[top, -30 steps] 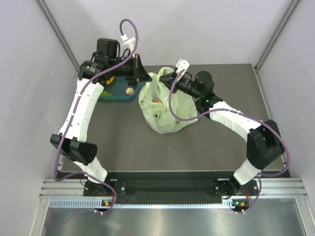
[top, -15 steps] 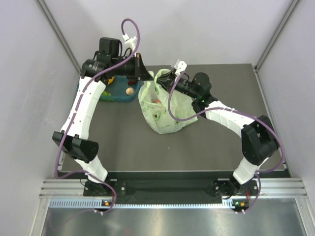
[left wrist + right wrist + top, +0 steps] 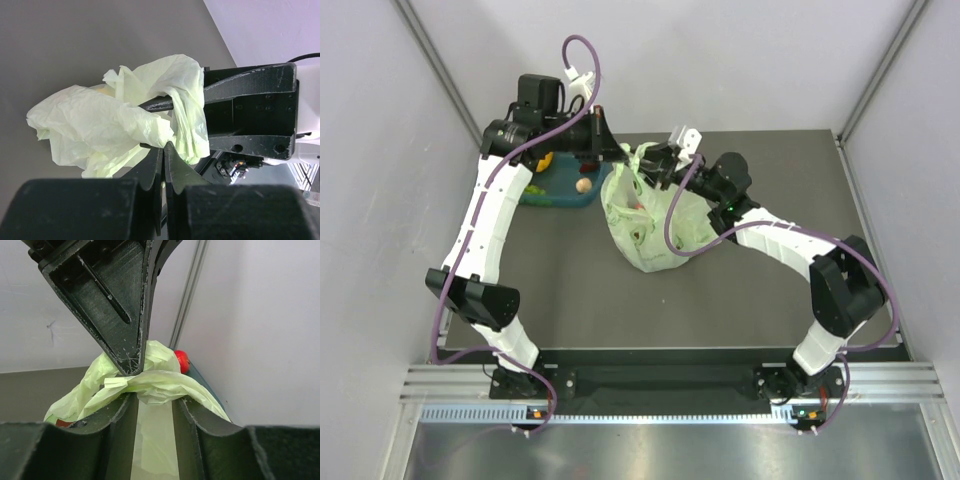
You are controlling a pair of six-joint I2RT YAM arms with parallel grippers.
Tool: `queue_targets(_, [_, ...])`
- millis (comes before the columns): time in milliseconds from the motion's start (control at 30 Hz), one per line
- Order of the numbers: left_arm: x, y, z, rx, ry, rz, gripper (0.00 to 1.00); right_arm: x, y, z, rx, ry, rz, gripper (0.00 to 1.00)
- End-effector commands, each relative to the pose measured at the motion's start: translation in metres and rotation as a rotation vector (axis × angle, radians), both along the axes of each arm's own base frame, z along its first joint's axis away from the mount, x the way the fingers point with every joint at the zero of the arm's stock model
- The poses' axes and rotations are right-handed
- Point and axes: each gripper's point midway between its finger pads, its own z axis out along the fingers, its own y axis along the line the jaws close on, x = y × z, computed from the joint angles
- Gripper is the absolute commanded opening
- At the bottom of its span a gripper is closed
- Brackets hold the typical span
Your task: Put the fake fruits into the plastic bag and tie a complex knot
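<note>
Your left fingers pinch the soft, likely slippery handle of the bag while your right fingers stand parted around it; grip beside that pinch.

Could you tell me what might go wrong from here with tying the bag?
The plastic bag drapes over a finger of the right gripper; withdrawing could snag it. That gripper's jaws stand apart, so only the shut left gripper pinches the bag; the twist may slacken.
</note>
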Motion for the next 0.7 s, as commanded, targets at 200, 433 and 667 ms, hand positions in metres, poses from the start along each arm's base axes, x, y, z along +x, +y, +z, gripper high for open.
queue_targets(200, [-0.017, -0.004, 0.029, -0.062, -0.045, -0.059, 0.03, -0.022, -0.002, 0.031, 0.069, -0.124, 0.024, 0.44])
queue_targets(433, [-0.023, -0.007, 0.024, -0.082, -0.023, -0.087, 0.03, -0.02, 0.0, 0.033, 0.088, -0.129, 0.024, 0.53])
queue_targets(667, [-0.025, -0.011, 0.024, -0.108, -0.012, -0.109, 0.03, -0.013, 0.006, 0.031, 0.104, -0.116, 0.02, 0.61])
